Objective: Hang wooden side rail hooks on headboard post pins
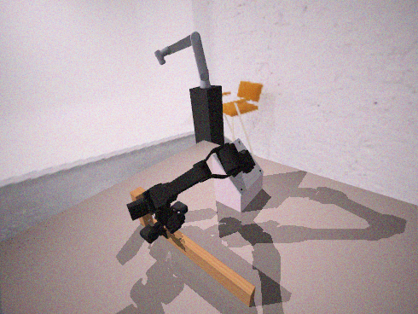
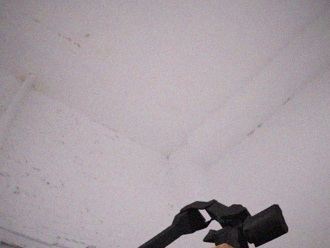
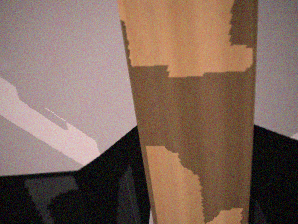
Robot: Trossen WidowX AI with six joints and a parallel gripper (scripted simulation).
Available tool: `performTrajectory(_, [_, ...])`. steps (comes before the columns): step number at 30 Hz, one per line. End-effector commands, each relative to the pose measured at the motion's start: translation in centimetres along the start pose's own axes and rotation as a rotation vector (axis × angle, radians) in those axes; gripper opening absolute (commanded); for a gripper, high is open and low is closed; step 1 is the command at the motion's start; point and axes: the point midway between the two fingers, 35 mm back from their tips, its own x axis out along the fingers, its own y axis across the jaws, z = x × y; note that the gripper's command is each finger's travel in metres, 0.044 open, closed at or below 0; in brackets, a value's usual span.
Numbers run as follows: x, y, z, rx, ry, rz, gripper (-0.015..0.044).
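Note:
The wooden side rail runs from my gripper toward the camera in the top view; its lower far end seems to touch the table, and the end at the post is the higher one. My gripper is shut on the rail, with a black finger on each side of it in the wrist view. The headboard post stands just behind my gripper, mostly covered by it. The hooks, the slot and the pins are hidden, so whether the hooks sit on the pins cannot be told.
A pale block with a grey sloped top stands behind my arm on the table. A black pedestal with a grey arm and an orange chair are in the background. The exterior view shows mostly bare wall.

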Motion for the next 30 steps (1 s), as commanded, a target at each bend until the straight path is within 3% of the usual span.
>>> performTrajectory(1, [-0.40, -0.25, -0.32, -0.002, 0.005, -0.010, 0.0000])
performTrajectory(30, [-0.61, -0.46, -0.56, -0.002, 0.005, -0.010, 0.0000])
